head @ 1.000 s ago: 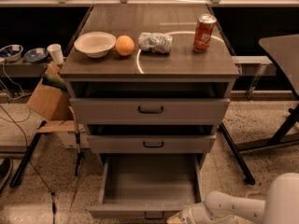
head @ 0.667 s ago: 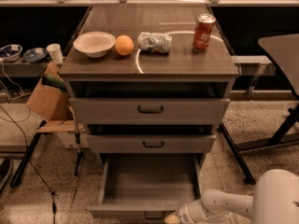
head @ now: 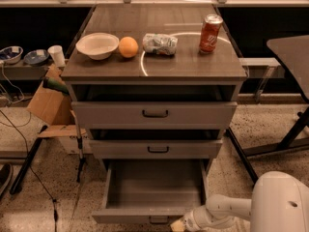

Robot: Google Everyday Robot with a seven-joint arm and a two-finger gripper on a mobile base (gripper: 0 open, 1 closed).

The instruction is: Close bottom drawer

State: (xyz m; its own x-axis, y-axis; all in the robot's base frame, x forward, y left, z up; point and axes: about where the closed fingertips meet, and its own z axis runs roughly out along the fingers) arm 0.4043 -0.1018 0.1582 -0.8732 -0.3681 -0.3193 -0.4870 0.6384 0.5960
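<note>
The bottom drawer [head: 154,190] is pulled far out of the grey cabinet, showing a plain empty grey tray. Its narrow front [head: 125,217] with a small dark handle [head: 158,220] lies near the lower edge of the camera view. My gripper [head: 178,224] comes in from the lower right on a white arm [head: 227,210]. It sits right at the drawer front, just right of the handle. The middle drawer [head: 157,149] and the top drawer [head: 154,113] above also stand slightly out.
On the cabinet top [head: 193,62] stand a white bowl [head: 97,45], an orange [head: 128,47], a crumpled bag [head: 160,44] and a red can [head: 210,33]. A cardboard box [head: 48,103] and cables lie at left. A dark table's legs [head: 289,134] stand at right.
My arm and gripper have moved left along the drawer front toward the handle. The drawer stays pulled out about as far as before.
</note>
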